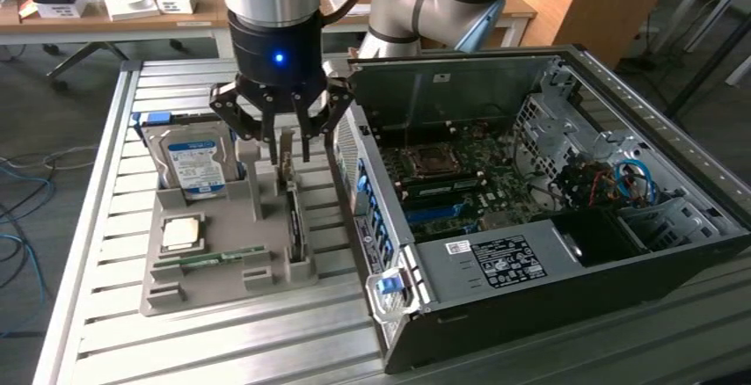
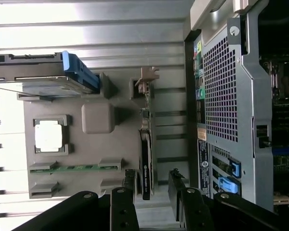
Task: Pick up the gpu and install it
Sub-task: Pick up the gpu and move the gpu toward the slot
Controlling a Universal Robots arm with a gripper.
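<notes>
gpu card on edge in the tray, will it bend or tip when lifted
Probably stiff: the gpu card looks like a rigid board. Likely light, being thin. Held on edge by tray slots, it could tip once freed.

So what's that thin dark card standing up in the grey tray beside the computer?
The gpu is a thin flat card, dark grey-black with small pale print and a greenish board edge. It stands upright on its long edge, slotted between posts of the grey holder tray, beside the open computer case. Only the tray appears to touch it. The gripper hangs just above it, its jaws open to either side, not gripping it.
</notes>
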